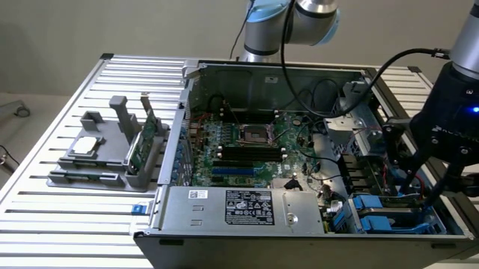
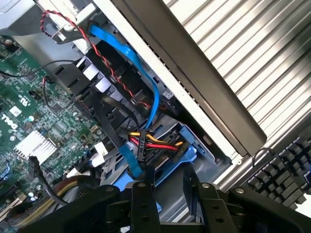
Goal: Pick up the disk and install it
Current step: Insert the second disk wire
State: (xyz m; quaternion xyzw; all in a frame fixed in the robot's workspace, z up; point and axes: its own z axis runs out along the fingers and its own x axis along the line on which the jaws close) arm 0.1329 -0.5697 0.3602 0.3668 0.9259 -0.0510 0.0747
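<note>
— Where's the disk (image 1: 374,206)?
— Low in the case's (image 1: 224,246) four o'clock corner, going by the exterior view. Its blue frame shows, with cables (image 2: 150,141) beside it.
— And the gripper (image 1: 417,196)?
— Down right over it. Gripping or loose, I can't tell.

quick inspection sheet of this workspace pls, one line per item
surface: slatted metal table with an open computer case on it
job's things: disk in its blue frame, low in the case's drive bay
clutter: grey stand holding a green card and a small chip
grippers: gripper open, fingers apart just above the drive bay
cables: blue ribbon cable; red-yellow-black plug by the disk
surroundings: keyboard past the table's edge
</note>
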